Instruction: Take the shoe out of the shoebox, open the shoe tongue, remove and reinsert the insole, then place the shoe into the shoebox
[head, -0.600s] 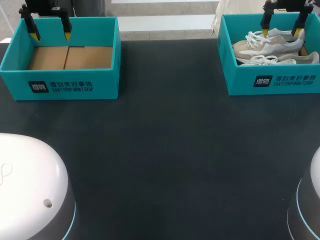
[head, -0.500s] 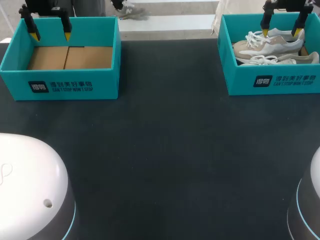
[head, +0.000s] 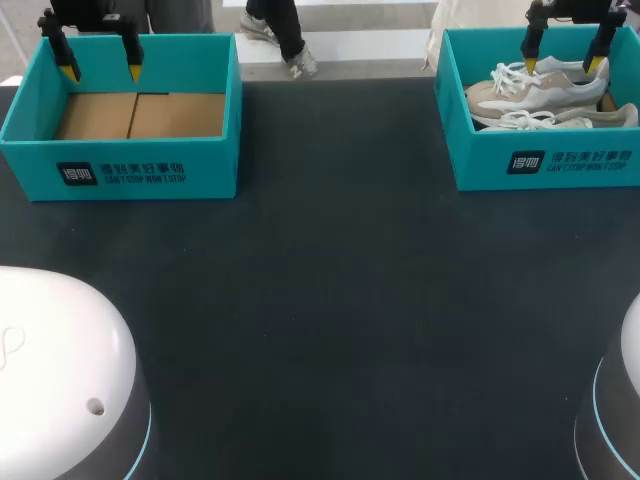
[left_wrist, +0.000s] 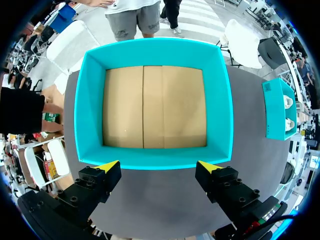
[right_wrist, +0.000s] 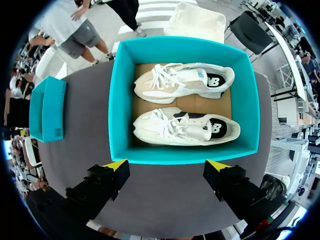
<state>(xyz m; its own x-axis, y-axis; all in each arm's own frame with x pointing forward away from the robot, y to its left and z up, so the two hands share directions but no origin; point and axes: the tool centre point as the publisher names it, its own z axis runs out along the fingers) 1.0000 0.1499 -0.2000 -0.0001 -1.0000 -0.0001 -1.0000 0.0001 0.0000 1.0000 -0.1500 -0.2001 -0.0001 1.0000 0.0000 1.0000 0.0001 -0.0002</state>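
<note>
Pale shoes (right_wrist: 175, 125) in shoebox (right_wrist: 185, 155), ahead of right jaws

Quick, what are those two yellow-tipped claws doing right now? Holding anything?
Left gripper: open, holding nothing, over the empty shoebox.
Right gripper: open, holding nothing, over the shoebox with shoes.

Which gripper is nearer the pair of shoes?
Right. The right gripper hangs above the shoes; the left gripper hangs over the empty shoebox, well away from them.

No visible change: left hand (head: 102, 72), right hand (head: 563, 65), shoebox (head: 545, 162) and shoes (head: 540, 93) as before.
</note>
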